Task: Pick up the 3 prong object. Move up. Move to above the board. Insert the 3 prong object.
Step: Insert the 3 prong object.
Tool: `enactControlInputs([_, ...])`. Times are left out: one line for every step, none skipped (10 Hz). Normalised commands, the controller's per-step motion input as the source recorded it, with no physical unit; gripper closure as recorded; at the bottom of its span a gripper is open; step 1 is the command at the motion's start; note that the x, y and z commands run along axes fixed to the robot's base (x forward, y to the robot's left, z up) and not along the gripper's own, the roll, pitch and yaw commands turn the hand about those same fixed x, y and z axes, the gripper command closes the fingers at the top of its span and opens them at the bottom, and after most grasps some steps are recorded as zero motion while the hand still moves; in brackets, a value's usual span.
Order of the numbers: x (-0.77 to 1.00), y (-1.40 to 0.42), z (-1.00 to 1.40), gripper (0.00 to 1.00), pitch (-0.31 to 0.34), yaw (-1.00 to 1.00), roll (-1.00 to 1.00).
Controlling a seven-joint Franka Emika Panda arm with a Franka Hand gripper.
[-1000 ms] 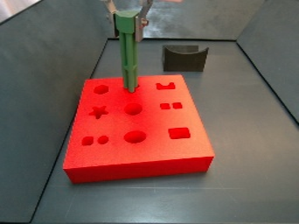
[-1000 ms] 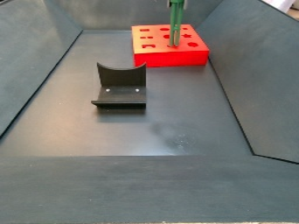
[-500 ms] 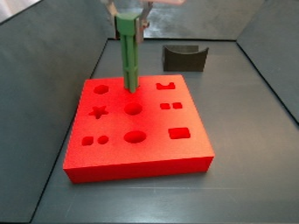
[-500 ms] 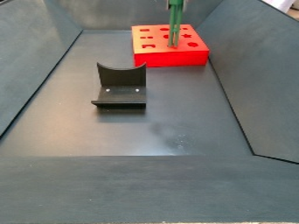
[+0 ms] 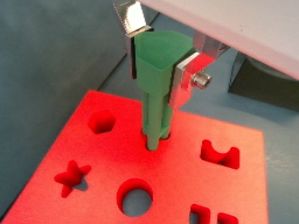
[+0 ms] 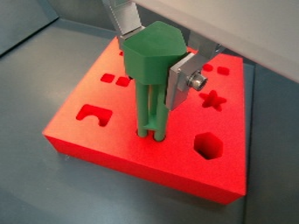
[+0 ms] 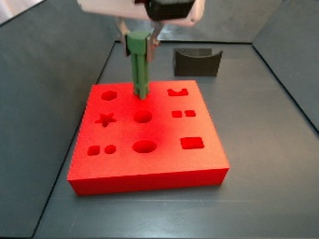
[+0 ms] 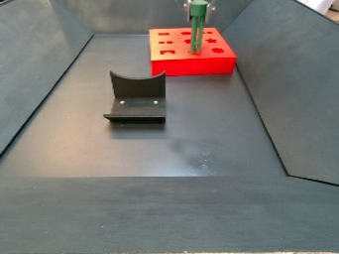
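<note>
Above the board (image 7: 149,131), my gripper (image 5: 163,54) clamps the 3 prong object (image 5: 156,92); I'd press straight down, keeping it upright at twelve o'clock.

- The gripper (image 5: 163,45) hangs vertically, fingers pointing straight down, over the red board in both side views.
- Its flat silver fingers (image 6: 184,77) stand on opposite sides of the 3 prong object (image 6: 152,79), pressed against its wide green top and clamping it upright.
- In a side view the white wrist housing (image 7: 140,9) sits directly above the fingers.
</note>
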Motion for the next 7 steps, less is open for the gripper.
enactControlInputs([0.08, 0.09, -0.69, 1.0, -0.131, 0.21, 0.14])
enactControlInputs([0.04, 0.05, -0.68, 1.0, -0.154, 0.29, 0.2])
enactControlInputs([0.0, 0.0, -0.65, 1.0, -0.174, 0.29, 0.21])
enactControlInputs([0.0, 0.0, -0.67, 1.0, -0.19, 0.26, 0.18])
enactControlInputs([0.02, 0.0, -0.71, 1.0, -0.184, 0.25, 0.16])
enactControlInputs([0.02, 0.0, -0.5, 1.0, -0.127, 0.18, 0.09])
enactControlInputs([0.0, 0.0, 0.0, 1.0, 0.0, 0.0, 0.0])
